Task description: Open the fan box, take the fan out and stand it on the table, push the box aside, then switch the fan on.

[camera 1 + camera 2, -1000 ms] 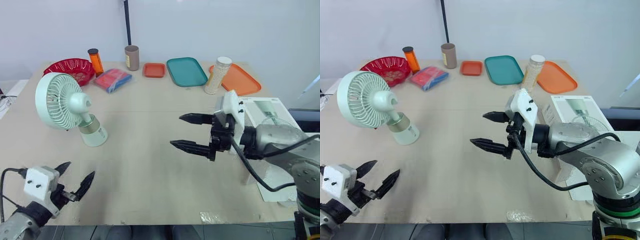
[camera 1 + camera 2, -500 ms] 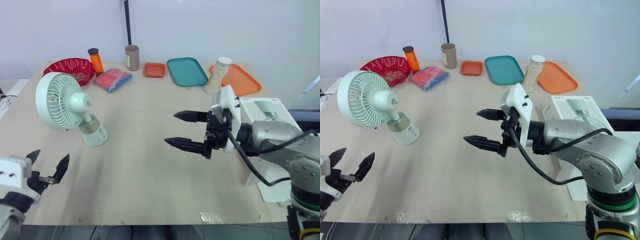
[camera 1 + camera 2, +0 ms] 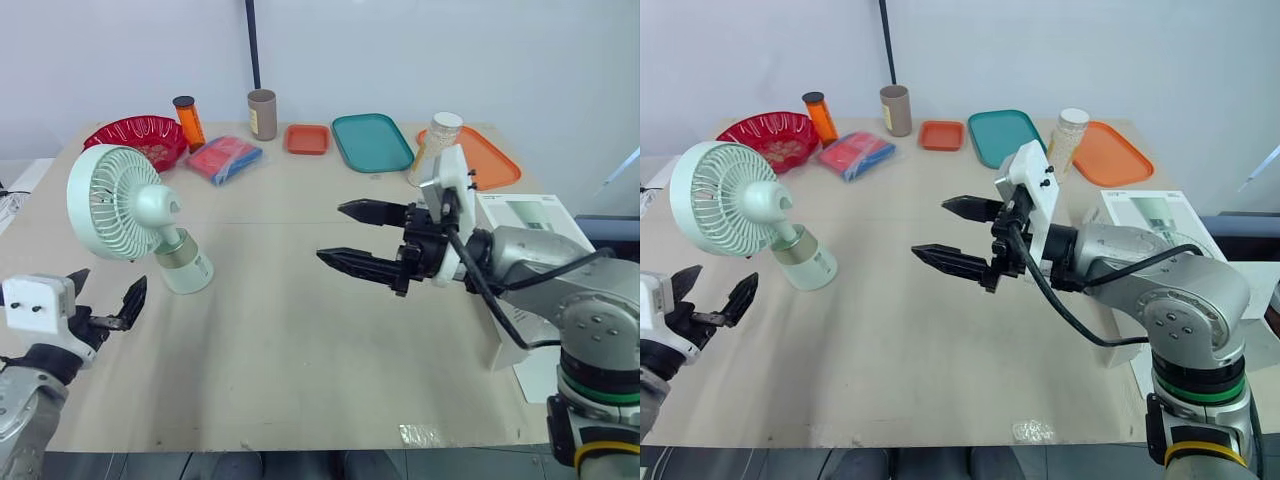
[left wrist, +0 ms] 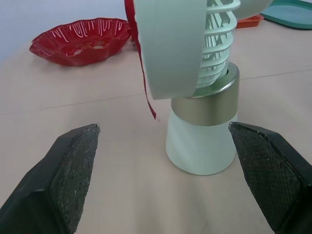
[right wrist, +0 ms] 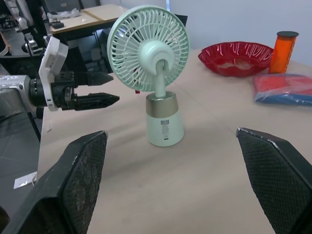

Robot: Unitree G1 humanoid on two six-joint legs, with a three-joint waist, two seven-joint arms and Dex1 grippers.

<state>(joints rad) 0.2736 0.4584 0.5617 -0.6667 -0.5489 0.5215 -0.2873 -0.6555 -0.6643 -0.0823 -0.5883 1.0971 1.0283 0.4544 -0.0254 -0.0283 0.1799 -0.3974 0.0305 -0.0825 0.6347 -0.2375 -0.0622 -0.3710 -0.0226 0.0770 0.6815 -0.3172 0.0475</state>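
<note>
Pale green fan (image 3: 133, 213), red bowl (image 3: 140, 136), teal tray (image 3: 372, 142), white box (image 3: 528, 208).

One fan (image 3: 130, 205), one fan box (image 3: 535, 215), one red bowl (image 3: 140, 135), one orange bottle (image 3: 187, 122), one brown cup (image 3: 262, 114), one jar (image 3: 435, 148), one packet (image 3: 224, 159), and three trays: small orange tray (image 3: 307, 138), teal tray (image 3: 372, 142), large orange tray (image 3: 490, 165).

1. The right hand (image 3: 330, 231) has two long black fingers (image 3: 365, 265) that taper to sharp points and are fixed on a black block.
2. A flat white plate (image 3: 1030, 185) with small dark screws stands behind that block.
3. A black cable (image 3: 1080, 335) loops from the plate along the rounded, silver-grey metal forearm (image 3: 1140, 265).
4. A green ring (image 3: 1195, 392) and a yellow ring (image 3: 1192, 453) band the arm lower down.
5. The left hand (image 3: 108, 287) bears a white boxy housing (image 3: 32, 300) with two dark screw holes, on a grey arm (image 3: 20, 400).
6. Seen close, the black finger pads (image 4: 73, 168) show a fine, grainy texture.
</note>
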